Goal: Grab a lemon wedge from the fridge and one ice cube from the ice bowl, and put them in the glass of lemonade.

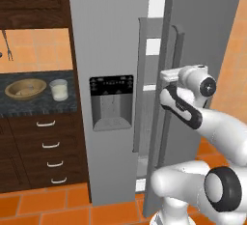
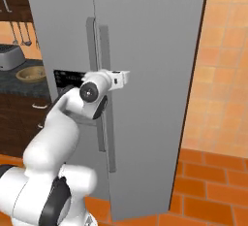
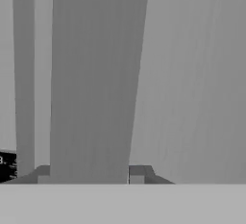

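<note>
Tool [image 3: 89,179] astride right door handle [image 3: 91,74] of fridge [image 1: 111,35], door ajar.

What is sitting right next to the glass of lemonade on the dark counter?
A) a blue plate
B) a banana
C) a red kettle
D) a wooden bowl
D: in the left base view, the light-brown ice bowl sits on the counter beside the glass of lemonade.
</note>
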{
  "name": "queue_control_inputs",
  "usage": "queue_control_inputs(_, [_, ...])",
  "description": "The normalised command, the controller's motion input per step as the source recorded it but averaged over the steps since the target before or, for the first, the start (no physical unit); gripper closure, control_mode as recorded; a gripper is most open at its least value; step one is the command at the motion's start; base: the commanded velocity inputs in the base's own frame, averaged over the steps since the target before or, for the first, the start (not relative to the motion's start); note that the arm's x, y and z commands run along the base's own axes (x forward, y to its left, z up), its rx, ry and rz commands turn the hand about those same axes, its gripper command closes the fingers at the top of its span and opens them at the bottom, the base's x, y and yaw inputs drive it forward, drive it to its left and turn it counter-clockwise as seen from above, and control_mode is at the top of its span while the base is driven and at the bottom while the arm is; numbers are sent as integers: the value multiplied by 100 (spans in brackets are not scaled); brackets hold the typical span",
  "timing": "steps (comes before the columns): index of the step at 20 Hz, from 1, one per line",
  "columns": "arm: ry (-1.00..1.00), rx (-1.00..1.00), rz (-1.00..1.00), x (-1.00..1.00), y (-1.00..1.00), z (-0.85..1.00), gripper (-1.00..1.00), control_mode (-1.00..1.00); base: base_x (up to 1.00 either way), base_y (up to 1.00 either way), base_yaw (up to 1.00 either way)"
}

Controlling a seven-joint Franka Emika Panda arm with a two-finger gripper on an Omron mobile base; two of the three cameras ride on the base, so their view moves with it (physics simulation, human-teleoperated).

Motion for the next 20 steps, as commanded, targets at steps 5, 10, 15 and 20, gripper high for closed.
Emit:
queue_control_inputs(5, [15, 3, -7, -100, -97, 31, 100, -100, 0, 0, 0])
queue_control_inputs(10, [12, 2, -7, -100, -100, 18, 100, -100, 0, 0, 0])
queue_control_inputs(15, [7, 2, -6, -98, -100, 6, 100, -100, 0, 0, 0])
queue_control_inputs(20, [6, 1, -7, -83, -97, 3, 100, -100, 0, 0, 0])
